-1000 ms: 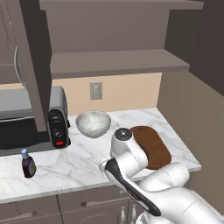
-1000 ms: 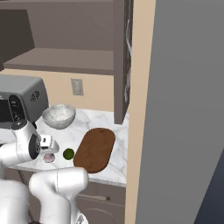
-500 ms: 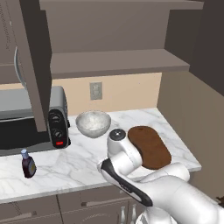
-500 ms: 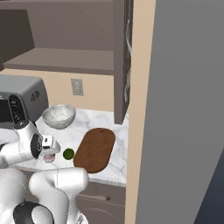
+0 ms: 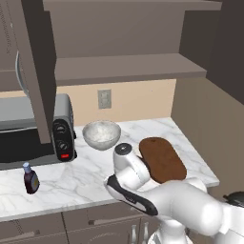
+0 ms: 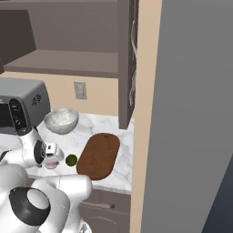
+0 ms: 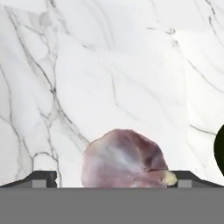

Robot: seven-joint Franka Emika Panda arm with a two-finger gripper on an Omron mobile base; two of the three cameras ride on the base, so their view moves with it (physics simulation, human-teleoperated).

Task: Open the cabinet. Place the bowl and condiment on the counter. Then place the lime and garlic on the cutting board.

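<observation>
The cabinet stands open, its door (image 5: pixel 33 71) swung left and its shelf (image 5: pixel 124 66) bare. On the counter (image 5: pixel 86 171) sit the speckled bowl (image 5: pixel 101 134) near the wall and the condiment bottle (image 5: pixel 31 178) at the front left. The oval cutting board (image 6: pixel 98 155) lies to the right with nothing on it. The lime (image 6: pixel 71 159) rests just left of the board. My gripper (image 7: pixel 113 179) is open and low over the counter, with the pinkish garlic (image 7: pixel 124 159) between its fingertips (image 7: pixel 43 178). The lime's dark edge (image 7: pixel 220 148) shows at the right of the hand view.
A silver toaster oven (image 5: pixel 28 133) stands at the left against the wall, beside the bowl. A wall outlet (image 5: pixel 104 98) sits above the bowl. A tall side panel (image 6: pixel 191 113) bounds the counter on the right. Drawers (image 5: pixel 95 221) run under the counter edge.
The arm has shifted a little left and its elbow has swung forward. The gripper stays open over the garlic. Bowl, bottle, lime and board have not moved.
</observation>
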